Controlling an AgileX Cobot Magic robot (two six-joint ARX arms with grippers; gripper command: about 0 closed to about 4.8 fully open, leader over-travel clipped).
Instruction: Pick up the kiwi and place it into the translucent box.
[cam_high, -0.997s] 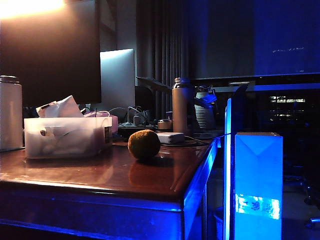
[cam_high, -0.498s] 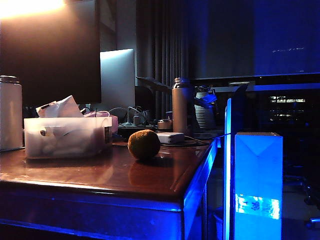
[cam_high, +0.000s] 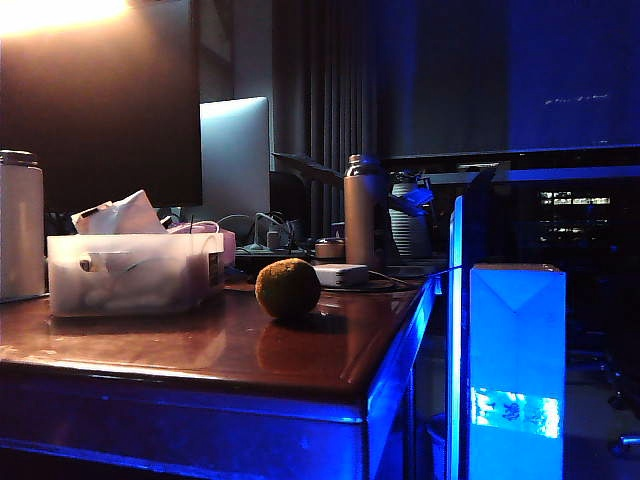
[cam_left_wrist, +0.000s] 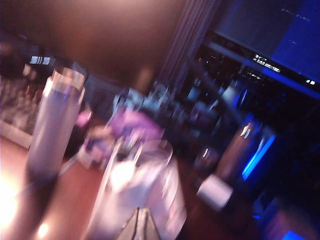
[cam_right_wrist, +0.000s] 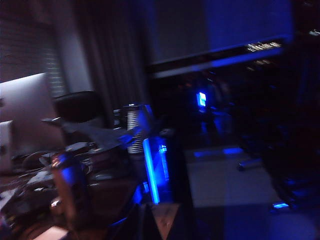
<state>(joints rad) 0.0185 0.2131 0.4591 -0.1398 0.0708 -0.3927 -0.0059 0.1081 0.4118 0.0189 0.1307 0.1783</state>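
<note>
The kiwi (cam_high: 288, 289) sits mid-table (cam_high: 200, 345), beside the translucent box (cam_high: 135, 273) toward the left edge. The right gripper (cam_right_wrist: 150, 220) is pressed together. The left gripper (cam_left_wrist: 140, 225) is blurred, but it is pressed together too.

Exterior view: no visible change across the interval. Kiwi (cam_high: 288, 289) sits in the same spot on the table (cam_high: 200, 350), beside the translucent box (cam_high: 135, 272). Neither arm has entered.

Desk (cam_high: 200, 350): polished reddish-brown wood, glossy, mirrors the kiwi. Kiwi (cam_high: 288, 288): dull brown skin, matt, fuzzy-rough. Translucent box (cam_high: 135, 273): frosted whitish plastic, semi-matt; crumpled white paper (cam_high: 120, 215) sticks out of the top. Tall bottle (cam_high: 364, 210) behind: brushed metal, soft sheen. White cylinder (cam_high: 20, 227): smooth body, shiny metal cap. Both wrist views too blurred to judge finishes
</note>
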